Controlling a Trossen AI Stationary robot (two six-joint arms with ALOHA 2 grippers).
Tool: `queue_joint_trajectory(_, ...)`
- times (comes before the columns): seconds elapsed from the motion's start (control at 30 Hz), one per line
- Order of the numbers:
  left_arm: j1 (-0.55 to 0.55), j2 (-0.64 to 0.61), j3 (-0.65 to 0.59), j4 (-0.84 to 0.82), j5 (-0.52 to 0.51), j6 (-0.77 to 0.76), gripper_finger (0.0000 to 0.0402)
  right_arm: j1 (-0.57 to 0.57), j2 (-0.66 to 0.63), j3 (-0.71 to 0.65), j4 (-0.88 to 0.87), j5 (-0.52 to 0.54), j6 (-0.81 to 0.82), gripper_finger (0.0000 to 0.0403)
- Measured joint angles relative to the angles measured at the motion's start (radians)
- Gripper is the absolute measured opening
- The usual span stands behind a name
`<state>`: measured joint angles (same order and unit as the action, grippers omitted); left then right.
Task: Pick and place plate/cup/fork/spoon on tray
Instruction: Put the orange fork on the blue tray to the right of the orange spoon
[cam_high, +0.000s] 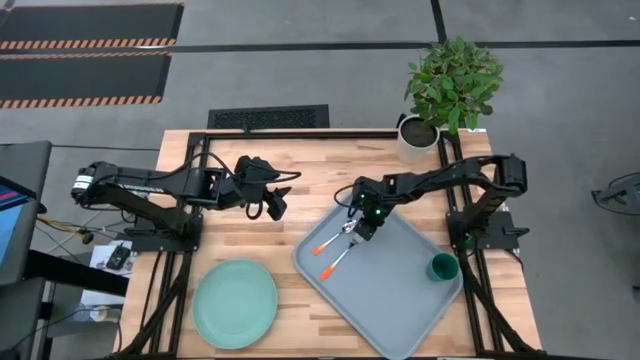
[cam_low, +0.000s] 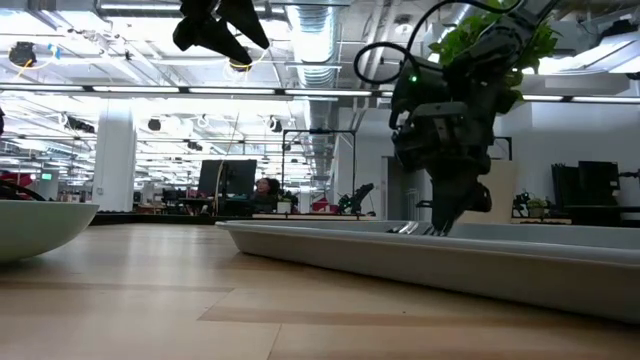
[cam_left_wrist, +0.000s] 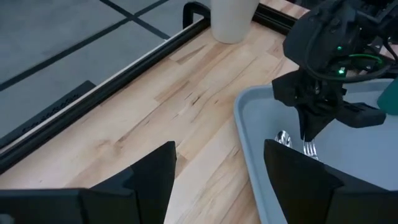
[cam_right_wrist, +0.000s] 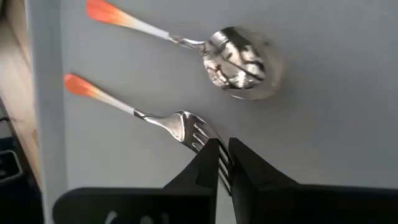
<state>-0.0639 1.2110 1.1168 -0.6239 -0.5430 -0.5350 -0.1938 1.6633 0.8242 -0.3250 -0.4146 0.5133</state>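
Observation:
The fork (cam_right_wrist: 163, 121) and the spoon (cam_right_wrist: 239, 55) lie side by side on the floor of the grey-blue tray (cam_high: 400, 290), orange handle ends toward its left rim. My right gripper (cam_right_wrist: 224, 165) stands over the fork's pronged head, shut on it; it also shows in the high view (cam_high: 357, 230). The dark green cup (cam_high: 443, 267) stands on the tray's right part. The mint-green plate (cam_high: 235, 303) lies on the table left of the tray. My left gripper (cam_high: 272, 203) is open and empty, held above the table left of the tray. My right gripper pinches the fork's prongs (cam_right_wrist: 204, 138) between its two fingertips. The fingers come from above, pointing down (cam_low: 448, 215). The fork lies flat on the tray floor, its handle (cam_right_wrist: 106, 98) stretched away from the fingers toward the tray's rim.
A white pot with a green plant (cam_high: 420, 138) stands at the table's far right corner. Bare wood (cam_high: 300, 180) lies between the left gripper and the tray's far side.

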Motion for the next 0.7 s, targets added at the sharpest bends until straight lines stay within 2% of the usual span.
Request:
queue_joint_trajectory(0.47,0.000,0.000,0.000,0.000,-0.008,-0.003,0.0231,-0.013,-0.003,0.000,-0.005,0.003,0.002,0.0048)
queue_joint_trajectory(0.7,0.000,0.000,0.000,0.001,-0.007,-0.005,0.0231,-0.013,-0.003,0.000,-0.007,0.027,0.002,0.0065)
